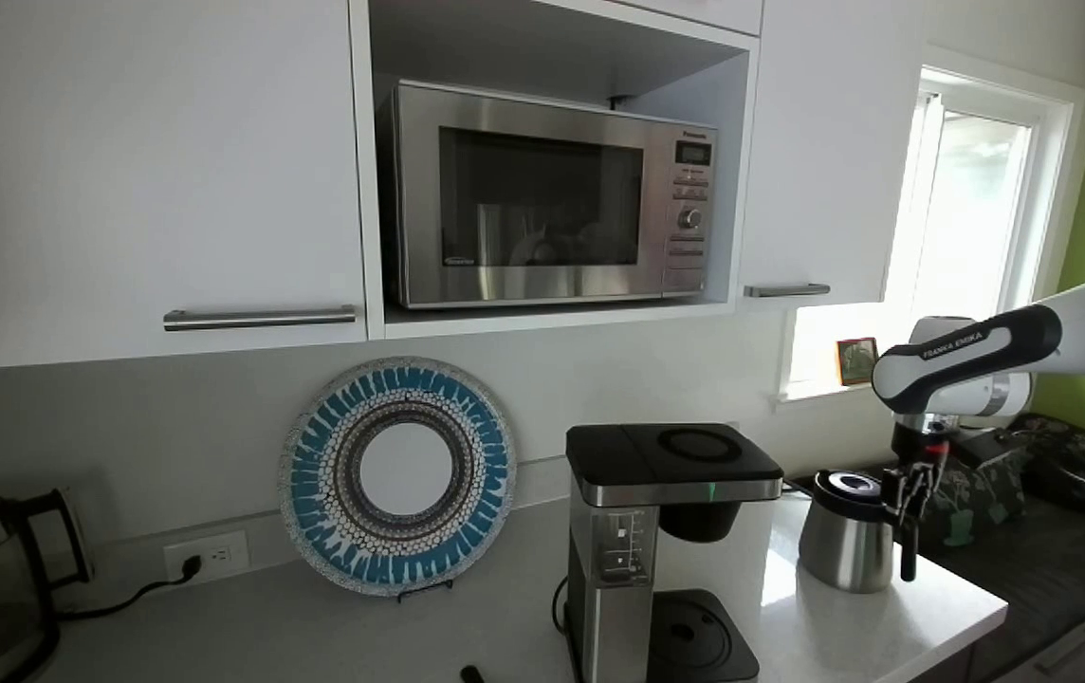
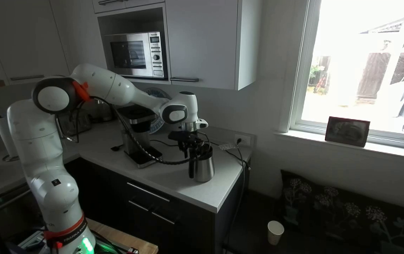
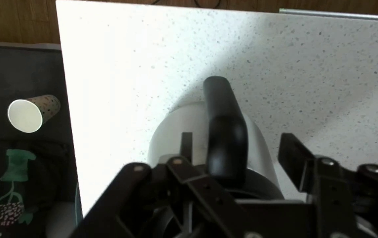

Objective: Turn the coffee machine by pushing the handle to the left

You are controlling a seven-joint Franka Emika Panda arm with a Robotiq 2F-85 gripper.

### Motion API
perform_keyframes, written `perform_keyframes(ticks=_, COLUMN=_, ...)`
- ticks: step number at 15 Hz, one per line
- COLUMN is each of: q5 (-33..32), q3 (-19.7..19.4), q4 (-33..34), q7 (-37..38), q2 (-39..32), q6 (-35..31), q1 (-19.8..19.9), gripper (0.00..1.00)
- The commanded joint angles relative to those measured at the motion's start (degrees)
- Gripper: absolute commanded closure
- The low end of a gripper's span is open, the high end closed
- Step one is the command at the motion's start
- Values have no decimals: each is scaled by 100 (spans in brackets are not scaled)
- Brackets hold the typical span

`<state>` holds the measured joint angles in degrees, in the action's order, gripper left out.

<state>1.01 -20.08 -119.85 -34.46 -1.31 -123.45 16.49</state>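
Note:
The coffee machine, a small steel pot with a dark top, stands upright near the counter's end in both exterior views. It also shows in the wrist view. Its black handle projects toward the counter's front edge, and it shows in both exterior views. My gripper is open at the pot's top, fingers pointing down. In the wrist view the handle lies between the two fingers, nearer the left one, with visible gaps on both sides. The gripper partly hides the pot's top.
A taller black-and-silver drip brewer stands beside the pot on the white counter. Cables lie behind the pot. The counter's end edge is close to the pot. A paper cup stands below on the dark bench.

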Motion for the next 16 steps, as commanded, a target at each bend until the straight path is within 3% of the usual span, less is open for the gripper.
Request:
perform_keyframes(ticks=1, q5=200, q3=67, q4=48, q7=-204, q2=-141, q6=-185, q1=118, gripper=63)
perform_keyframes(ticks=5, q5=221, q3=90, q4=58, q7=-202, q2=-138, q6=-199, q1=136, gripper=90)
perform_keyframes(ticks=12, q5=97, q3=157, q4=36, q7=183, q2=-79, q6=-59, q1=85, gripper=92)
perform_keyframes(ticks=16, q5=-157, q3=244, q4=-23, q7=1323, q2=-46, q6=-196, q1=22, gripper=92)
